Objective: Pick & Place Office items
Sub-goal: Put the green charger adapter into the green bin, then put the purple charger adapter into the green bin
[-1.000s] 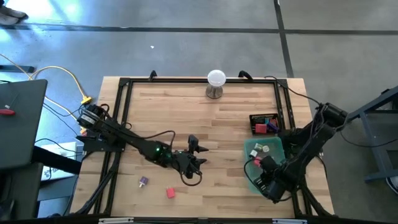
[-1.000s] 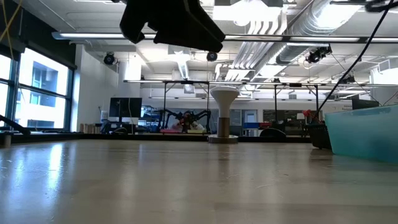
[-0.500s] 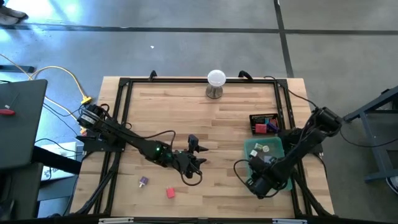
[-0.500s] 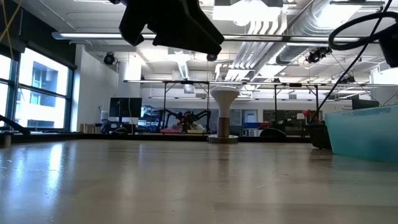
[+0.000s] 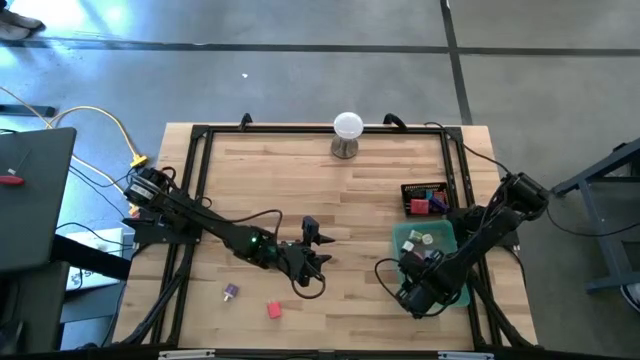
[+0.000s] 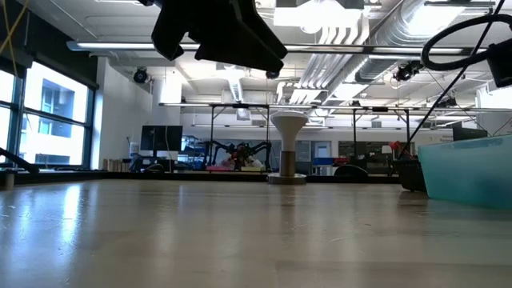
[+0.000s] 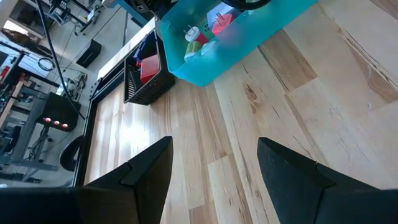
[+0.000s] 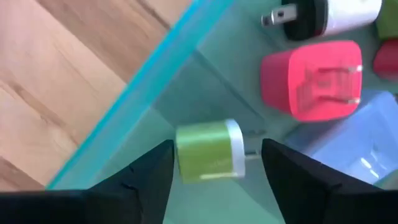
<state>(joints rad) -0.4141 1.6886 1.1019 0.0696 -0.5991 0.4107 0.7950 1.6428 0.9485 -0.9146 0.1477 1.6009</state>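
Right gripper (image 8: 214, 165) hovers over the near-left corner of the translucent teal tray (image 5: 405, 240), lower right of the high view. Its fingers stand apart, and a green-and-white plug piece (image 8: 210, 149) sits between them; whether it is touched or loose in the tray cannot be told. Also in the tray: a pink plug block (image 8: 313, 78), a white plug (image 8: 326, 15) and a pale blue piece (image 8: 354, 143).

Left gripper (image 7: 214, 171) is at lower centre of the high view, fingers apart, nothing between them, above bare wood.

Two items lie on the table (image 5: 300, 170) at lower left of the high view: a purple piece (image 5: 231, 292) and a red block (image 5: 273, 310), near each other, apart from both grippers. A black bin (image 5: 424, 198), just above the tray in the high view, holds red and purple pieces. White ball on a stand (image 5: 347, 134) sits at upper centre.
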